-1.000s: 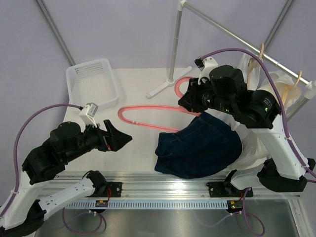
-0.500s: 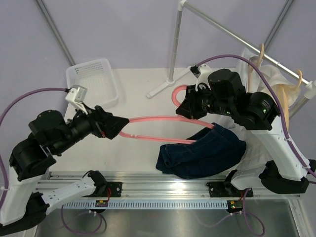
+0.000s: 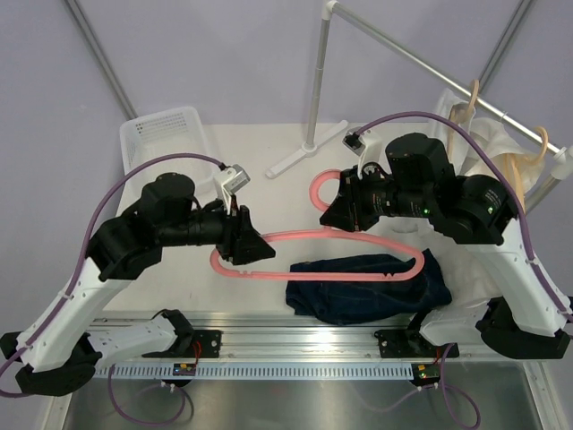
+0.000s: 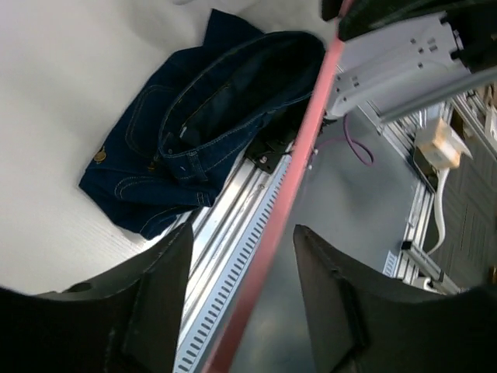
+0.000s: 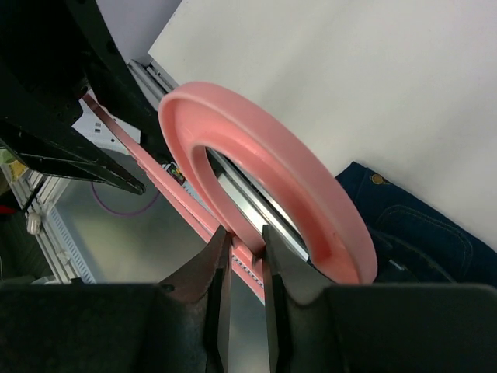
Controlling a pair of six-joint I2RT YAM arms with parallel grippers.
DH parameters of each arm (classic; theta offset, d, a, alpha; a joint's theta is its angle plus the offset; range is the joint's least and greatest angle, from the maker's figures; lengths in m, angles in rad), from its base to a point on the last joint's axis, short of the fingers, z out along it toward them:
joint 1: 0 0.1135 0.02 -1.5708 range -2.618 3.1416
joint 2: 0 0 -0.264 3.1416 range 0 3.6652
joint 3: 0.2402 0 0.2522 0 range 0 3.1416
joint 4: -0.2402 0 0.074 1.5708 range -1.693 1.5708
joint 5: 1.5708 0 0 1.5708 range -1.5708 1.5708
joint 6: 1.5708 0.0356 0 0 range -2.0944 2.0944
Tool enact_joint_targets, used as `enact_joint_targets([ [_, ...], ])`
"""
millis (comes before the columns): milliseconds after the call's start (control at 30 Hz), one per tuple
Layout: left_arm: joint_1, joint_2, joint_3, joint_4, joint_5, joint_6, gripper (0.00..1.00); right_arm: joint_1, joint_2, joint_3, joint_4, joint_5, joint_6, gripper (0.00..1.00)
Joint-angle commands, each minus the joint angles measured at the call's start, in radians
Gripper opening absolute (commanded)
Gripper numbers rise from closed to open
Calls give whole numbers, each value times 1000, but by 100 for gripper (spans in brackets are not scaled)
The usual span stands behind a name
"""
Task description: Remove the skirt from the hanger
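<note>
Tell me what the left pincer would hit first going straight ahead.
The hanger, most likely. Its bar runs through the gap of the open left pincer, so that comes first, though depth is unclear.

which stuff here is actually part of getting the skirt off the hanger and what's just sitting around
Part of the job: pink hanger; denim skirt; right gripper, shut on the hanger; left gripper, open around the hanger's bar.

Just lying about: white basket; clothes rail; wooden hangers with pale garments on that rail.
</note>
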Motion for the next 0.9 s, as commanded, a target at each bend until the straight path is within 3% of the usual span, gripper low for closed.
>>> enact_joint_targets([
  [0, -3, -32, -16, 72, 170, 23, 47, -1, -18, 9, 32, -36, -26, 0],
  [67, -1, -36, -29, 86, 196, 16, 7, -1, -14, 9, 32, -21, -29, 0],
  [100, -1, -36, -32, 86, 192, 2, 0, 0, -13, 12, 29, -6, -29, 7],
  [233, 0, -40, -22, 79, 115, -17, 0, -1, 19, 55, -22, 85, -26, 75],
  [300, -1, -3, 51, -26, -33, 8, 0, -1, 22, 101, -42, 164, -13, 84],
  [333, 0, 14, 84, -71, -101, 14, 0, 0, 21, 119, -57, 183, -9, 96],
  [367, 2, 29, 111, -129, -235, 19, 0, 0, 21, 141, -68, 198, 4, 100],
  [467, 4, 59, 167, -88, -417, 25, 0, -1, 22, 257, -126, 269, 36, 100],
  [667, 5, 219, 299, 46, -575, 78, 0, -1, -51, 418, -162, 309, 121, 96],
  [733, 8, 259, 319, 137, -571, 120, 0, -1, -138, 360, -103, 306, 161, 91],
  [800, 23, 360, 409, 111, -523, 146, 0, -1, -183, 304, -91, 315, 184, 89],
  [867, 63, 437, 454, 54, -323, 155, 0, -1, -192, 299, -132, 274, 182, 89],
])
